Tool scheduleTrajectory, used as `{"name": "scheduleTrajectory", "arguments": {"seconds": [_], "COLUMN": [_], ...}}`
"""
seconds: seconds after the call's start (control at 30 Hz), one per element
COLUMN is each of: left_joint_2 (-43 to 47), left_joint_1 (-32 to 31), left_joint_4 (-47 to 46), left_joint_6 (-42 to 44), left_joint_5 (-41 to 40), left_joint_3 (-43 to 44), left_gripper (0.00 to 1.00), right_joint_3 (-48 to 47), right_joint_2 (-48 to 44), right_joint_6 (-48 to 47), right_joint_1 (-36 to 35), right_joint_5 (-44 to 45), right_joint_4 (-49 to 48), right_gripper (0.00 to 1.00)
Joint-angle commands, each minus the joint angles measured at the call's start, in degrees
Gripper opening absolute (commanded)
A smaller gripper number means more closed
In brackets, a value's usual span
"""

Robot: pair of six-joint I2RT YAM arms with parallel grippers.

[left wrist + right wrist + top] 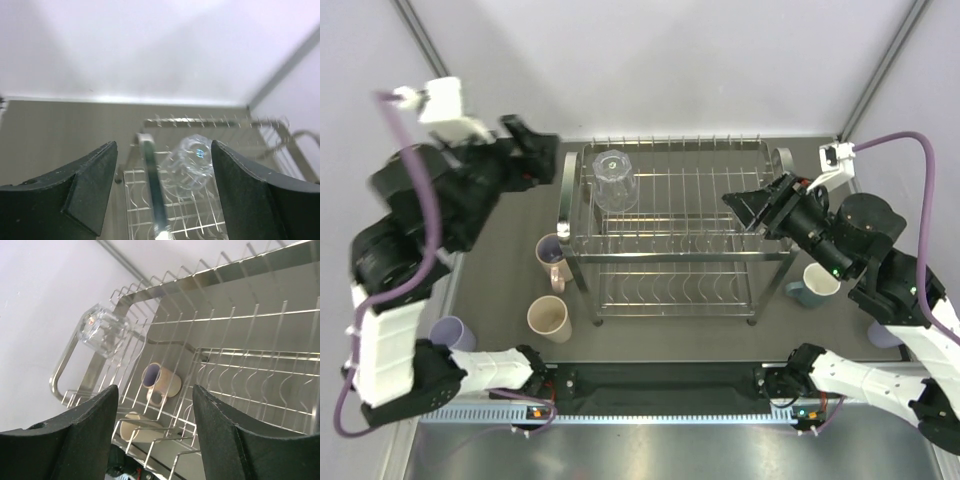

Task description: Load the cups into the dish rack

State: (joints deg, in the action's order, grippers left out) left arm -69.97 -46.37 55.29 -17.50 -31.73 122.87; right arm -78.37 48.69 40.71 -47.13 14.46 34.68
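The chrome dish rack (730, 256) stands mid-table. A clear glass (613, 180) sits upside down on its top tier, far left. The pink mug (554, 262) and the beige tumbler (548, 318) stand on the table left of the rack. A lavender tumbler (452, 332) is further left, and the teal mug (815, 283) is to the right. My left gripper (545, 150) is open and empty beside the rack's left frame, and the glass (192, 162) shows between its fingers. My right gripper (748, 205) is open and empty over the rack's right side. Its view shows the glass (102, 332), the mug (162, 380) and the tumbler (142, 429).
The rack's rounded left tube (150, 170) lies close under my left gripper. The top tier wires (240, 320) run right below my right gripper. White walls close the table's far side. The arm bases sit along the near edge.
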Motion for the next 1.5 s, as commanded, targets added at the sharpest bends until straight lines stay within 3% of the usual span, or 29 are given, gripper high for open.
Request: {"name": "scheduleTrajectory", "arguments": {"seconds": [0.0, 0.2, 0.37, 0.6, 0.83, 0.97, 1.27, 1.4, 1.47], "left_joint_2": [1.7, 3.5, 6.5, 10.0, 12.6, 11.3, 10.3, 11.0, 10.5], "left_joint_1": [-0.2, -0.3, -0.2, -0.1, -0.1, -0.1, 1.1, 9.8, 23.4], "left_joint_4": [-0.1, 9.3, 12.6, 14.7, 16.3, 22.5, 19.1, 11.1, 5.4], "left_joint_6": [-2.5, -9.9, -14.0, -19.2, -21.2, -22.1, -23.8, -15.2, -9.6], "left_joint_5": [-10.4, -17.1, -20.7, -21.4, -24.2, -25.5, -22.4, -16.6, -3.4], "left_joint_3": [-0.1, -5.5, -11.9, -21.1, -21.4, -19.2, -27.6, -30.9, -33.6], "left_gripper": [0.8, 0.79, 0.7, 0.71, 0.72, 0.72, 0.72, 0.71, 0.71], "right_joint_3": [0.9, 0.9, 1.0, -1.4, -7.2, -10.9, -21.1, -20.5, -19.5], "right_joint_2": [1.8, 2.8, 3.9, 5.6, 7.8, 9.8, 13.0, 12.8, 12.3], "right_joint_6": [0.3, 0.0, -0.5, -2.9, -6.5, -7.8, -9.2, -9.0, -8.7], "right_joint_1": [-0.8, -0.8, -0.9, -2.3, -2.3, -2.3, -2.3, -2.2, -2.3], "right_joint_5": [-4.4, -7.9, -11.9, -14.2, -11.4, -11.9, -13.0, -14.0, -14.1], "right_joint_4": [3.0, 3.0, 2.9, 2.0, 3.6, 3.8, 5.7, 5.6, 5.6], "right_gripper": [0.61, 0.61, 0.61, 0.61, 0.62, 0.63, 0.65, 0.65, 0.65]}}
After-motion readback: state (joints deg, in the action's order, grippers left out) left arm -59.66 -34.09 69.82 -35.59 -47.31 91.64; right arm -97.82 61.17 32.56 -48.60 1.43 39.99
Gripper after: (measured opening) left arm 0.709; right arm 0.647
